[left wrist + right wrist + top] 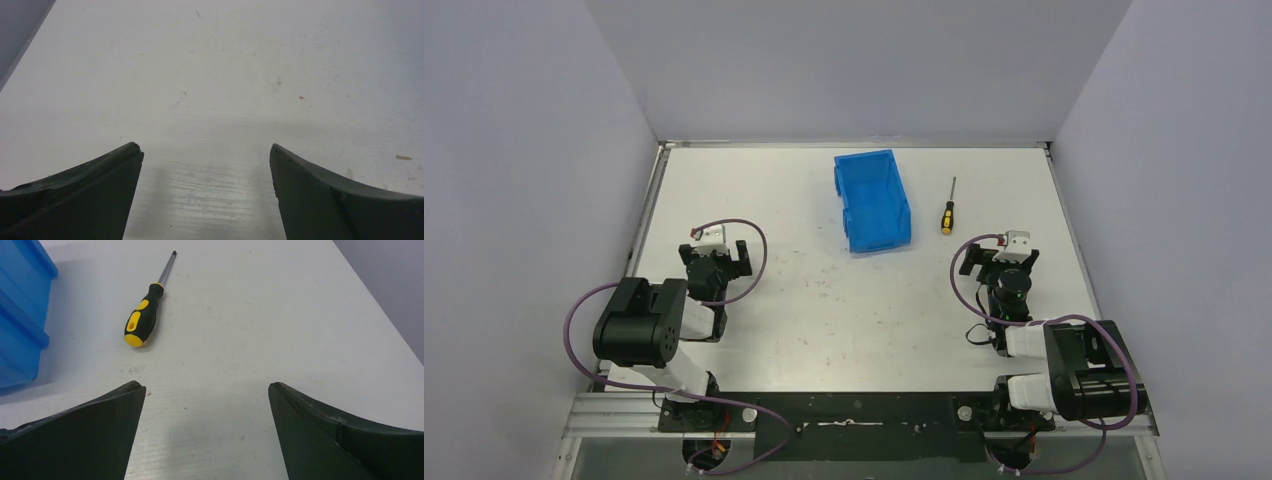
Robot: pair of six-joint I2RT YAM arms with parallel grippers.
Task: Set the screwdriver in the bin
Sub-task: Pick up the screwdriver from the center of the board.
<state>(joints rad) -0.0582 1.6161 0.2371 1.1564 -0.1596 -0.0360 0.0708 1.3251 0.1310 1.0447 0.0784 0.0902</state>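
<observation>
Flat white tabletop [824, 330], with the blue plastic open-top bin [873, 200] sitting at the far middle. Both arms sit near: left gripper [206, 165] and right gripper [206, 400] are spread wide, holding nothing. The little yellow-and-black-handled screwdriver [142, 320] lies flat just right of the bin, not touching it, tip pointing far.

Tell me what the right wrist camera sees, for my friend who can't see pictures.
A yellow-and-black screwdriver lies flat on the white table, its thin shaft pointing away from the camera, a little apart from the blue bin at the left edge. The right gripper is wide open and empty at the bottom of the picture.
</observation>
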